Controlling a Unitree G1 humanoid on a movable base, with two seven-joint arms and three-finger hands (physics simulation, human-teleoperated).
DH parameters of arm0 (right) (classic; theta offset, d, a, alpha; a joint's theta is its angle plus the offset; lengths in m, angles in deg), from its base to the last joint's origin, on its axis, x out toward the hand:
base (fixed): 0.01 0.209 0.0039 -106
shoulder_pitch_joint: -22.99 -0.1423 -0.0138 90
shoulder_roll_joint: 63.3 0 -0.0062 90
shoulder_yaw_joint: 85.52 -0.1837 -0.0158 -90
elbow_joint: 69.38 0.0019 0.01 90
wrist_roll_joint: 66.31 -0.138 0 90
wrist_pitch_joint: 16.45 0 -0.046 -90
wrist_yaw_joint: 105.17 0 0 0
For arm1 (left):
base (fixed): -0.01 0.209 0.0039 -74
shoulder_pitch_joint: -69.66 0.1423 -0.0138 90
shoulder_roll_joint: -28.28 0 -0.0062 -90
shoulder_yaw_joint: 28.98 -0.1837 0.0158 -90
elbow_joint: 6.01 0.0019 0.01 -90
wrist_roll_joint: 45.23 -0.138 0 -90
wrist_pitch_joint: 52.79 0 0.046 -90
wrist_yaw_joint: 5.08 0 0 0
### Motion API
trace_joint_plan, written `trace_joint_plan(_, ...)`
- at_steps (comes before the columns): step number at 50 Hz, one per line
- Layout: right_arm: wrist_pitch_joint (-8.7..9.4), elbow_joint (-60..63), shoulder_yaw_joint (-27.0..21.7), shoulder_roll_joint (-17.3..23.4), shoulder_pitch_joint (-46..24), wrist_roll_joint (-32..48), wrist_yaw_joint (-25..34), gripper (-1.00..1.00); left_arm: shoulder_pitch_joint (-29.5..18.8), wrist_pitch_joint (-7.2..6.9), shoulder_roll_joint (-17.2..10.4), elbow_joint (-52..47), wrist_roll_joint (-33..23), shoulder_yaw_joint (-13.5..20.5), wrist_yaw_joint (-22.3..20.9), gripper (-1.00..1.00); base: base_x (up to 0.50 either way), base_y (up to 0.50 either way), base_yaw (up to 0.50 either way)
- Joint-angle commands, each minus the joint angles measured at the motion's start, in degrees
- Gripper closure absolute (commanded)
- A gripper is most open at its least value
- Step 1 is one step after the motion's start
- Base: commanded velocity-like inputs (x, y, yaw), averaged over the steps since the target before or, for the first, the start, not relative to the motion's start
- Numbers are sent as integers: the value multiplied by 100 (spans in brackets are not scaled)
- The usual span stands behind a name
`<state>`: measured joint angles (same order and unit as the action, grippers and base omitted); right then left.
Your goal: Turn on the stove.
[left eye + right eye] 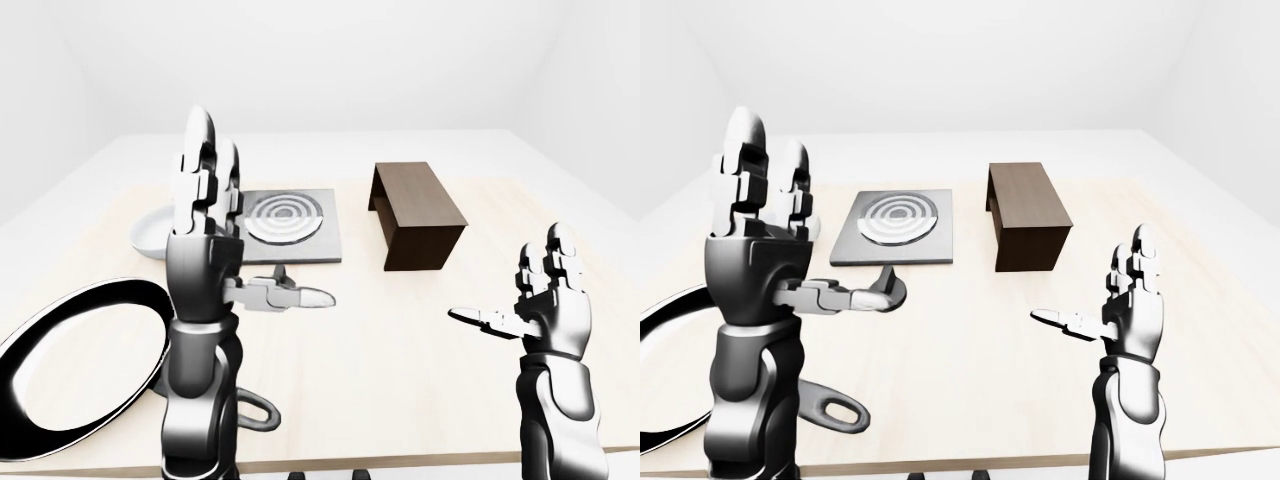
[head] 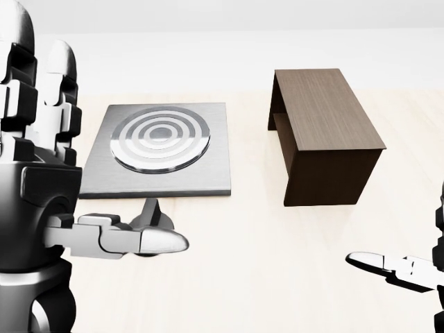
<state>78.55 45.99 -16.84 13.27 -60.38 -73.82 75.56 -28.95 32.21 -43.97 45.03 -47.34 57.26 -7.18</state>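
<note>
So, our left hand hangs open and empty just left of the flat grey square stove, its thumb over the knob; right hand, well right, likewise. Reaching blind, we'd probably miss the knob.

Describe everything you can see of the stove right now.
The stove is a flat, square, brushed-grey metal slab lying level on the pale wooden table. Its top carries one round burner of concentric silver rings. A small dark knob stands at its near edge, partly hidden by the left hand. Neither hand touches it; nothing sits on it.
</note>
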Motion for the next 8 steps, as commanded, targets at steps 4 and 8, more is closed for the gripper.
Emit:
trace_joint_plan(4, 0, -29, 4, -5, 1, 5, 4, -100, 267, 0, -197, 36, 503, 554, 587, -100, 0, 0, 0)
trace_joint_plan(8, 0, -5, 3, -3, 5, 3, -1, -100, 275, 0, -217, 18, 556, 554, 645, -100, 0, 0, 0)
